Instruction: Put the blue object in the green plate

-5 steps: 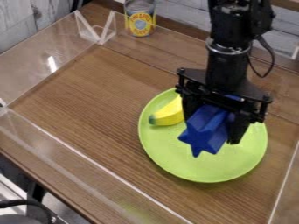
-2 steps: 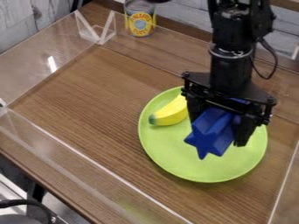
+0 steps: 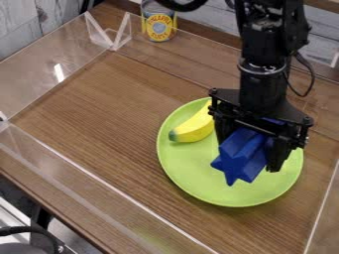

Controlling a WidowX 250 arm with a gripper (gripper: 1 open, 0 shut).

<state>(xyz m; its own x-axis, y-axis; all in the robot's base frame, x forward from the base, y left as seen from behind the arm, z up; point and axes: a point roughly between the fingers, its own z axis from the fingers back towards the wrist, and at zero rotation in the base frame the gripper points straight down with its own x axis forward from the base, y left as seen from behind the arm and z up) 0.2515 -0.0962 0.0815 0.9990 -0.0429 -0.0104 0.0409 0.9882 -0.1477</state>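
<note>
My gripper (image 3: 255, 142) is around the blue star-like block (image 3: 240, 157), over the right side of the green plate (image 3: 217, 192); whether my fingers grip it, I cannot tell. The block slants out below them toward the lower left of the frame.

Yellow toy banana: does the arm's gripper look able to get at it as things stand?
Probably not: the gripper looks occupied with the blue star-like block, though the banana lies uncovered beside it.

block (image 3: 240, 157) over plate (image 3: 212, 186), banana (image 3: 193, 125) on plate's left, can (image 3: 159, 24) far behind
</note>
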